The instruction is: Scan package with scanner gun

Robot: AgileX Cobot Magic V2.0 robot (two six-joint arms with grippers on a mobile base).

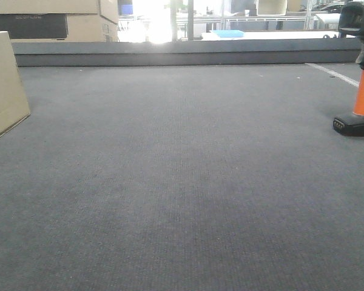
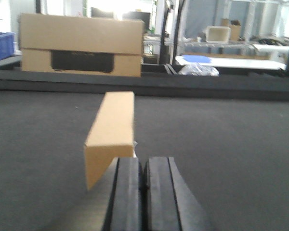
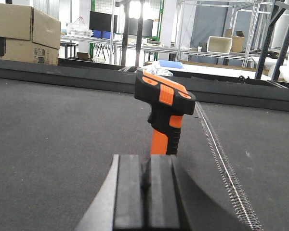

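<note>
While both arms sit low over grey mat (image 1: 182, 182), left gripper (image 2: 143, 192) jaws pressed together, holding nothing; box (image 2: 111, 137) just beyond, frame centre. Right gripper (image 3: 145, 197) likewise closed, empty; scanner (image 3: 164, 113) upright just beyond, frame centre.

You face dark grey carpeted surface (image 1: 182, 182) running to low dark raised ledge (image 1: 182, 53) at far edge. Behind ledge, stacked cardboard cartons (image 2: 82, 45) at left. Strong window glare (image 1: 151, 18) washes out small patch at top edge of your front view. Beyond, you see metal shelving frames (image 3: 221, 24), white tables (image 2: 231, 61), blue bin (image 2: 1, 45), dark monitor (image 3: 100, 21).
</note>
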